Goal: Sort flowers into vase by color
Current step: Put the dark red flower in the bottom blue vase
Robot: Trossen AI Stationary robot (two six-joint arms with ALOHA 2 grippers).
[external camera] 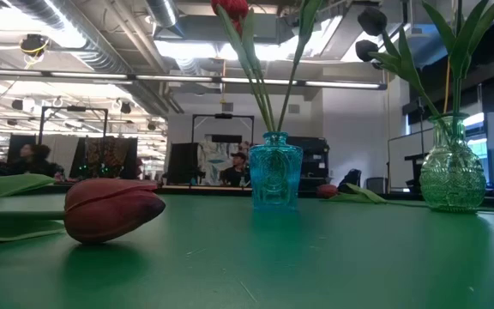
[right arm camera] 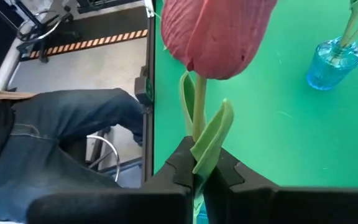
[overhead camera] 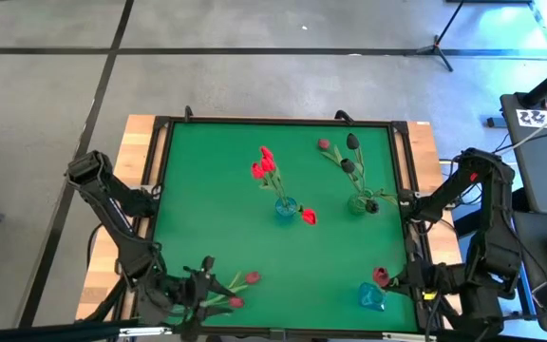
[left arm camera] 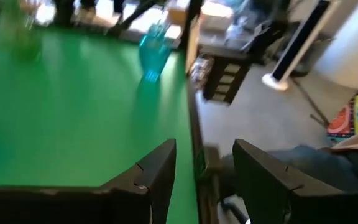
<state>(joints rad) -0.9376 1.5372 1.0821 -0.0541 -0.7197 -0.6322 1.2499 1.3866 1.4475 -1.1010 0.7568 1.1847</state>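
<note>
Left gripper, fingers parted and empty, is parked at the near-left edge beside loose flowers, while a dusty pink tulip is pinched high on its stem by the right gripper above a light-blue vase, so the limp stem may be swung aside and the narrow mouth missed.

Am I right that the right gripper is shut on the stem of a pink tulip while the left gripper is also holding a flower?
Not quite. The right gripper is indeed shut on the stem of the pink tulip, but the left gripper holds nothing: the left wrist view shows its fingers open with only the edge of the green mat between them. The loose flowers lie on the mat beside it in the high view.
</note>
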